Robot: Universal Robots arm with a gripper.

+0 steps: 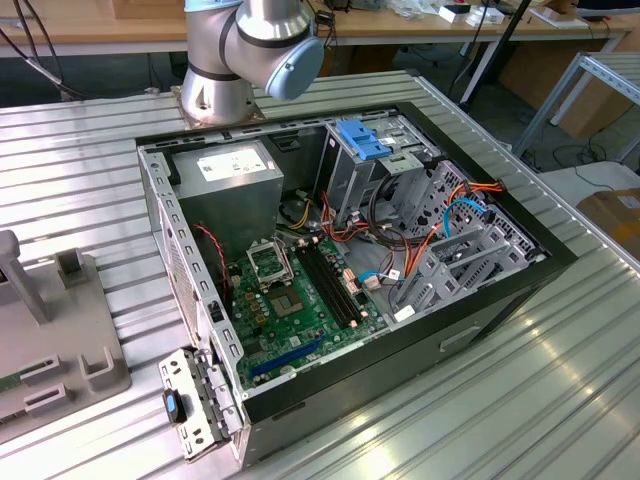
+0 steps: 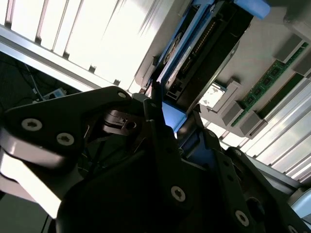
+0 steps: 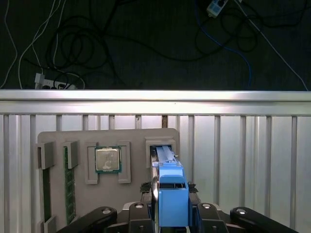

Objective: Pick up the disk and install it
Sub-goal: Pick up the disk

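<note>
The disk (image 3: 172, 199) is a flat grey drive in a bright blue carrier frame. It stands on edge in a slot of the grey holder plate (image 3: 136, 138). My gripper (image 3: 167, 188) sits around it, with a black finger pressed against each broad side. In the second wrist view the disk (image 2: 194, 53) runs away from the gripper (image 2: 170, 119), its blue frame caught between the fingers. The open computer case (image 1: 170, 190) lies on the metal table in the exterior view, with a metal drive cage (image 1: 350, 180) at its far side.
On the holder plate there are also a processor chip (image 3: 107, 159) and green memory sticks (image 3: 69, 184). A fixed blue bracket (image 1: 360, 138) tops the drive cage, with orange and blue cables (image 1: 450, 215) beside it. The arm's base (image 1: 215, 95) stands behind the case. Beyond the table edge (image 3: 155, 95), cables lie on the floor.
</note>
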